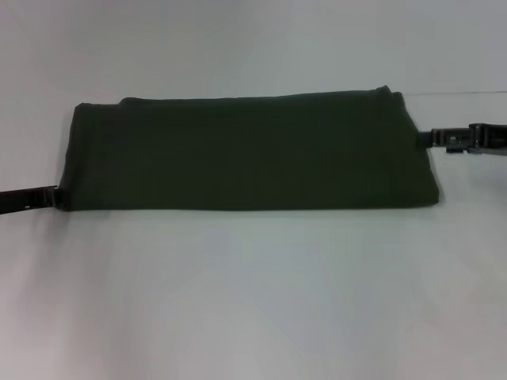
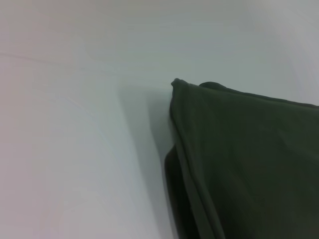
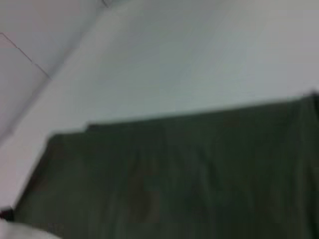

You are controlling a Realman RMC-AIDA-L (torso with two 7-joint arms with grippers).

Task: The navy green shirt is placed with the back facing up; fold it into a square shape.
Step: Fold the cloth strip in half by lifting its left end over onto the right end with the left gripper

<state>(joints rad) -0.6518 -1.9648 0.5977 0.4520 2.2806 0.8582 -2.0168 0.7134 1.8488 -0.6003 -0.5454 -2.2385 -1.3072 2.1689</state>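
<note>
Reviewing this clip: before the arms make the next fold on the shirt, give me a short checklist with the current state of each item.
1. The navy green shirt lies flat as a long folded band on the table: ok.
2. Square shape reached: not ok; the band is much wider than it is deep.
3. Left gripper at the shirt's near left corner: ok for position; grip cannot tell.
4. Right gripper at the shirt's right edge, toward the far corner: ok for position; grip cannot tell.
5. Edges lined up: not ok; a lower layer peeks out along the far left edge.
6. Plain side up, no lettering showing: ok.
</note>
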